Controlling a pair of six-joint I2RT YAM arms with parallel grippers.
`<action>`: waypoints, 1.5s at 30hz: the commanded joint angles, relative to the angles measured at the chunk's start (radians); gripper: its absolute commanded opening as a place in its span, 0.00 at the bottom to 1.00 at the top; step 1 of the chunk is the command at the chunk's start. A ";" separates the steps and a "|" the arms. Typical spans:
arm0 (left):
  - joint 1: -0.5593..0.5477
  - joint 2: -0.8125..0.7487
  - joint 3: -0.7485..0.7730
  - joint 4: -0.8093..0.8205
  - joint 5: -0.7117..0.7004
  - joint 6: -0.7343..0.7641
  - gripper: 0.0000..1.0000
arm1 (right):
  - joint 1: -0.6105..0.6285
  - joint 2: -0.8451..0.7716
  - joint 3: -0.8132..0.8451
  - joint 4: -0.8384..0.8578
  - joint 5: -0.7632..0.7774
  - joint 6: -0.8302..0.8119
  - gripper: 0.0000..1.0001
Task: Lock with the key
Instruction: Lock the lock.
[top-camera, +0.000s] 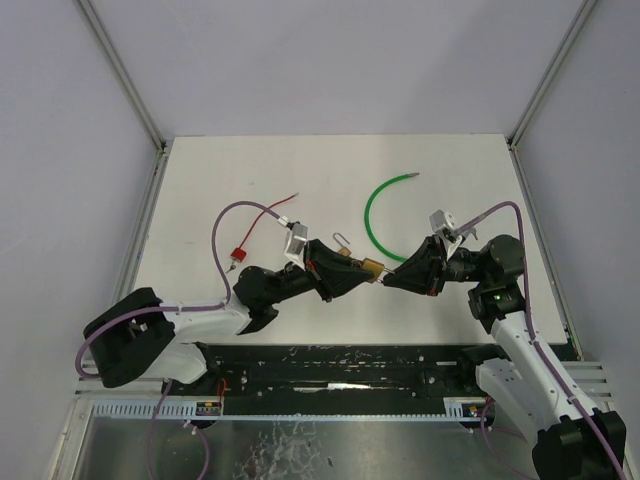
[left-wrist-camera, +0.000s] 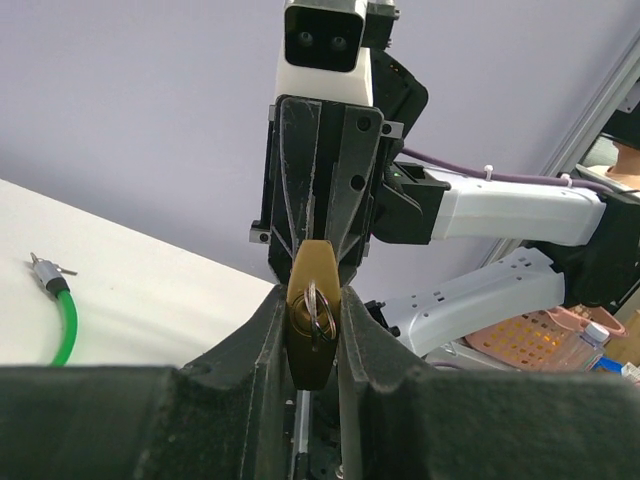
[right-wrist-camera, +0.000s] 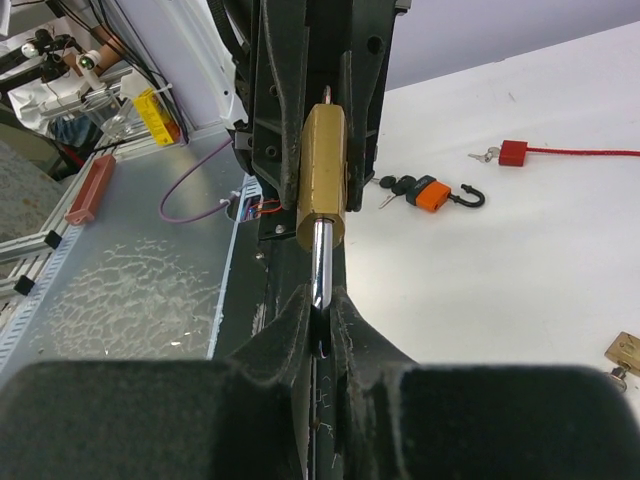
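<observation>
The brass padlock (top-camera: 368, 268) hangs over the table's near middle, between my two arms. My left gripper (top-camera: 358, 270) is shut on its body, one finger on each flat side (left-wrist-camera: 312, 345). The key (left-wrist-camera: 318, 312) sits in the keyhole on its ring, facing the left wrist camera. The chrome shackle (right-wrist-camera: 319, 262) points the other way. My right gripper (right-wrist-camera: 320, 305) is shut on the shackle's end, in line with the lock. From above, my right gripper (top-camera: 390, 278) meets the left one tip to tip.
A green cable lock (top-camera: 384, 208) curves on the table behind the grippers. A red lock (top-camera: 238, 254) with a red cable lies at the left. An orange padlock (right-wrist-camera: 436, 192) with keys lies under the left arm. A small brass padlock (right-wrist-camera: 627, 350) lies close behind the grippers.
</observation>
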 joint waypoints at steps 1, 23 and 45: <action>-0.004 0.031 0.040 0.091 0.028 0.057 0.00 | 0.016 -0.003 0.024 0.049 -0.066 -0.004 0.00; -0.003 0.109 0.062 0.132 0.035 0.000 0.00 | 0.017 -0.008 0.034 0.007 -0.058 -0.050 0.00; 0.075 0.010 -0.031 0.022 0.083 -0.048 0.58 | -0.036 0.011 0.131 -0.276 -0.059 -0.274 0.00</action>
